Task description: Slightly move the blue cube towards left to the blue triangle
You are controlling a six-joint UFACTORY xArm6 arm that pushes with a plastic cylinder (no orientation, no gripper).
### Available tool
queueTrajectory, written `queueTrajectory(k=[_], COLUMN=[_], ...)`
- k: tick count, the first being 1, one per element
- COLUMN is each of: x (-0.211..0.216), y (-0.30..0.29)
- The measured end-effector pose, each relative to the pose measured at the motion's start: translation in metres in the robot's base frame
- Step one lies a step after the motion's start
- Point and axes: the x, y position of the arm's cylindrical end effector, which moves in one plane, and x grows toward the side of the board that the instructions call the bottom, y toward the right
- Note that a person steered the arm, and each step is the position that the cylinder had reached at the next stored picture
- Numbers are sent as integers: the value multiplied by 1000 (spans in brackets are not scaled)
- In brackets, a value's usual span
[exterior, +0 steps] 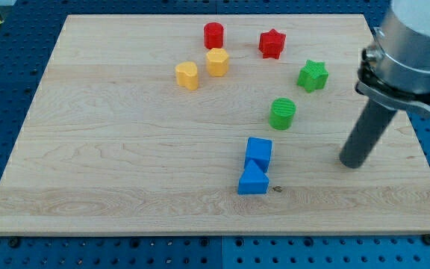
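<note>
The blue cube [259, 152] lies on the wooden board [125, 149], right of centre and towards the view's bottom. The blue triangle [253, 181] lies just below it and slightly left, touching it. My tip [351, 162] rests on the board well to the right of the blue cube, at about the cube's height in the view, with a clear gap between them. The dark rod rises from it up to the grey arm body at the view's top right.
A green cylinder [282, 113] sits above the cube. A green star [313, 75] is further up and right. A red star [272, 43], a red cylinder [213, 34] and two yellow blocks [217, 62] [187, 75] lie near the view's top.
</note>
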Motion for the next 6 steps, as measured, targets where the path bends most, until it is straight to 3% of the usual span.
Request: queueTrajectory(k=[1, 2, 3, 6], x=[13, 10, -23, -25], y=[0, -37, -63, -129])
